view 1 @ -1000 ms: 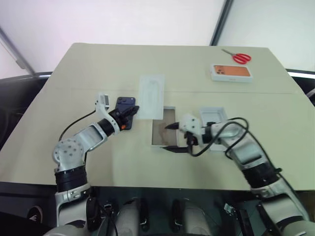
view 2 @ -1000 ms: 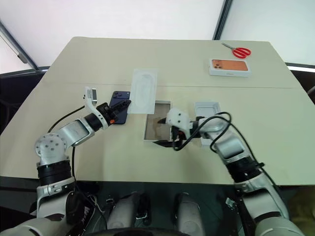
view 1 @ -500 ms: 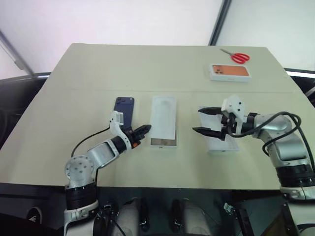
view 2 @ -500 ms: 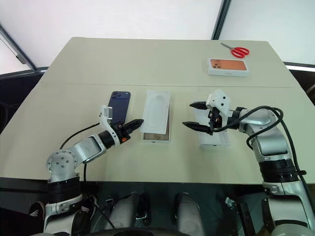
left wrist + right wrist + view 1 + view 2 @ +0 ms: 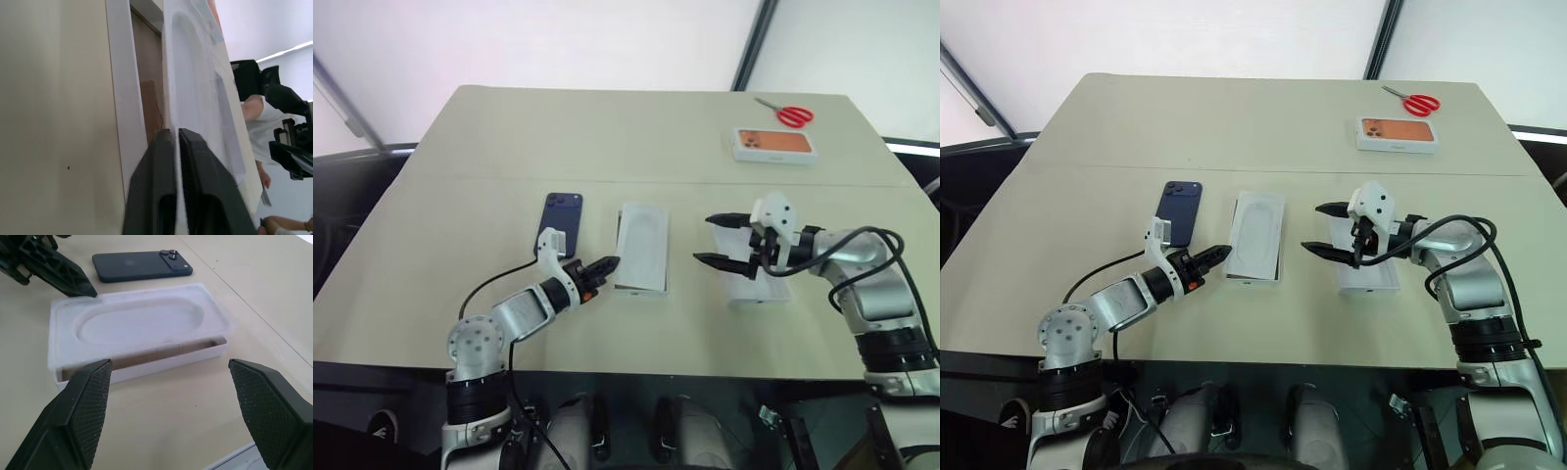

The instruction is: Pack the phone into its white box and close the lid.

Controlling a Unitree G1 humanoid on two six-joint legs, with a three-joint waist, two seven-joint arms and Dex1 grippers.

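Navy phone is laid flat on the table, long axis away from the robot, camera bump at the far end, just left of the white box. Left gripper is nipped on the insert's edge; right gripper is spread wide over the lid.

Since one second ago, the left gripper has come away from the phone, which lies flat on the table, and has moved to the near corner of the white insert. The insert now lies on the white box. The right gripper has withdrawn from the box and hovers, fingers spread, over the lid.
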